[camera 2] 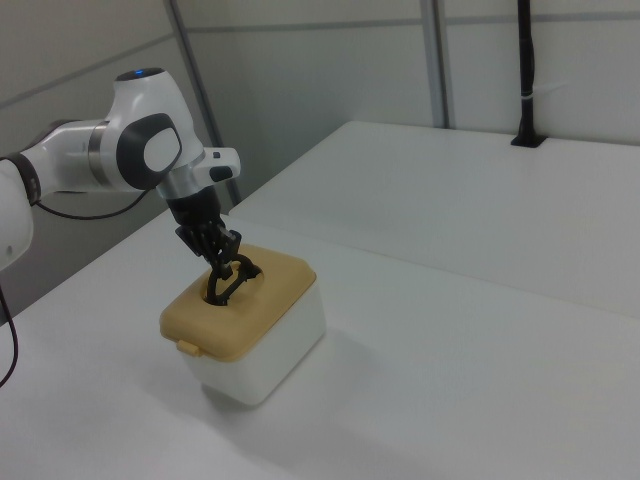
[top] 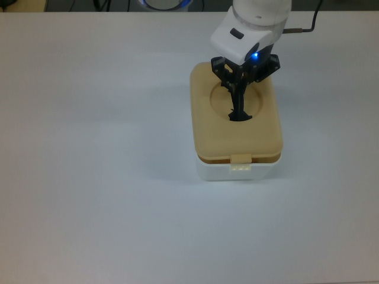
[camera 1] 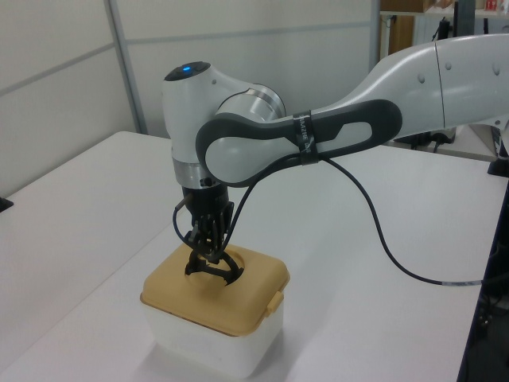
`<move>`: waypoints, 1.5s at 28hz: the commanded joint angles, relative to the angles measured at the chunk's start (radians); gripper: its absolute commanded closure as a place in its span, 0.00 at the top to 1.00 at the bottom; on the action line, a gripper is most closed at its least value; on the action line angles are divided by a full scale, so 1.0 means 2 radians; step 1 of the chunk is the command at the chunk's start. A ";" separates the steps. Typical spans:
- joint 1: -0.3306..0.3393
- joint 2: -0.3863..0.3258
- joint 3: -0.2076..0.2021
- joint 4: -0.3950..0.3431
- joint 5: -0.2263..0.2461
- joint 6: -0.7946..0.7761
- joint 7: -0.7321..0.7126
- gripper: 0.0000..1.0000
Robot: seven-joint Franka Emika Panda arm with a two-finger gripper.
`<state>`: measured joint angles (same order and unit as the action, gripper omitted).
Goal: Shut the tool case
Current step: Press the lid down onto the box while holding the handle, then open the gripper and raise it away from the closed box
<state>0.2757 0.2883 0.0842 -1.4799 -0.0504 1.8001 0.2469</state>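
Claw point(top: 240, 112) is gripping black handle point(camera 1: 213, 267), sitting directly above tan lid point(top: 237, 127), which is lying off-centre on white tub point(top: 237, 171).

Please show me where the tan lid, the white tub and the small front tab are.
tan lid point(top: 213, 131), top view, flat top left of recess
white tub point(camera 1: 208, 352), left view, front wall
small tab point(top: 240, 158), top view, its middle

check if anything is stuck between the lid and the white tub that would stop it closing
Nothing visible is. The tan lid sits off-centre on the white tub, with no object poking out at the seam. The tool is in the lid's round recess at the black handle.
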 commanded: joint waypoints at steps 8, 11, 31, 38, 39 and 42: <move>0.002 0.005 0.000 0.001 -0.003 0.015 0.013 0.00; 0.002 0.009 0.000 0.001 -0.003 0.015 0.008 0.33; -0.027 -0.057 -0.008 0.004 -0.001 -0.049 -0.031 1.00; -0.073 -0.110 -0.007 0.001 0.001 -0.108 -0.078 1.00; -0.079 -0.114 -0.007 0.001 0.001 -0.114 -0.084 1.00; -0.106 -0.131 -0.007 0.001 0.001 -0.127 -0.098 1.00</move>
<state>0.1251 0.0843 0.0713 -1.4548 -0.0504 1.5845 0.1083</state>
